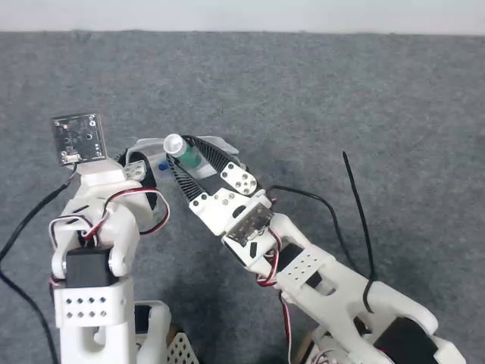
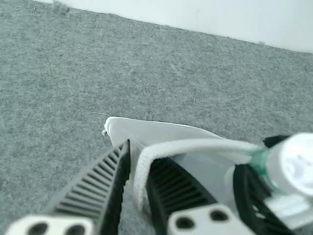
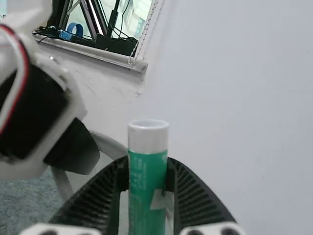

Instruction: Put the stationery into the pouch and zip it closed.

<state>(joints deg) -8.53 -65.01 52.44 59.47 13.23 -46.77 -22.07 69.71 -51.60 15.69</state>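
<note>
A white pouch (image 2: 171, 139) lies on the grey carpet; my left gripper (image 2: 137, 178) is shut on its zipper edge (image 2: 195, 146), lifting the rim. In the high view the pouch (image 1: 220, 145) peeks out behind both grippers. My right gripper (image 3: 146, 183) is shut on a green glue stick (image 3: 147, 176) with a white cap (image 1: 173, 143), tilted over the pouch mouth. The glue stick (image 2: 288, 166) also appears beside the pouch rim in the left wrist view. The left gripper (image 1: 144, 168) sits just left of the right gripper (image 1: 193, 163).
A black cable (image 1: 360, 220) trails across the carpet right of the right arm. Grey carpet (image 1: 341, 98) stretches open behind and to the right. A pale wall edge (image 1: 242, 15) borders the far side.
</note>
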